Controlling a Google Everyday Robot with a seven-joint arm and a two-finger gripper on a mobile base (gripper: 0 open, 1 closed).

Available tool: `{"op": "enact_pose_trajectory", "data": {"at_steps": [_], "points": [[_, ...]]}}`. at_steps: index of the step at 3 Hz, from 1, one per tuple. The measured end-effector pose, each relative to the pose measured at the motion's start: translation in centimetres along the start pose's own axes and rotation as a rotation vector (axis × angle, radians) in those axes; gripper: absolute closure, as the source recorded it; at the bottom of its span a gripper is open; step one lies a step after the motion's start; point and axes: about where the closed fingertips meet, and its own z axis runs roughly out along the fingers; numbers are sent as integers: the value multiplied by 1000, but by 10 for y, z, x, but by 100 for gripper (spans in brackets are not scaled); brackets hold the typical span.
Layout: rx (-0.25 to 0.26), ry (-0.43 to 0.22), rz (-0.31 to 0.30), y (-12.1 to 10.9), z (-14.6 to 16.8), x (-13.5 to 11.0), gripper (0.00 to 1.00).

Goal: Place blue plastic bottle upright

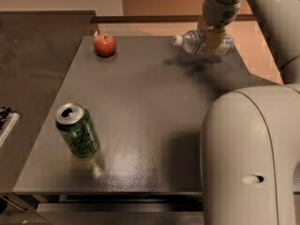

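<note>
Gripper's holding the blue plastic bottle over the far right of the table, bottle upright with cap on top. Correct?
One thing is off: the bottle isn't upright. In the camera view the gripper holds the blue plastic bottle over the far right of the table, but the bottle lies on its side with its white cap pointing left.

view high, facing down onto table (140, 107) | gripper (213, 40) with blue plastic bottle (192, 41) top-right

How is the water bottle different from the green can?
The blue plastic bottle is sideways in the gripper, above the table, far right; the green can stands upright at front left. The bottle is clear, white-capped; the can is green, opened. Both are drink containers.
</note>
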Motion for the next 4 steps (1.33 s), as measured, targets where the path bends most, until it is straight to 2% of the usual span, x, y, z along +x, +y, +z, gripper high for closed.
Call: {"op": "enact_pose_trajectory", "data": {"at_steps": [1, 2, 4], "points": [[45, -146, 88, -3, -15, -18, 100], [62, -302, 169, -2, -27, -38, 100], [51, -560, 312, 4, -43, -57, 100]]}}
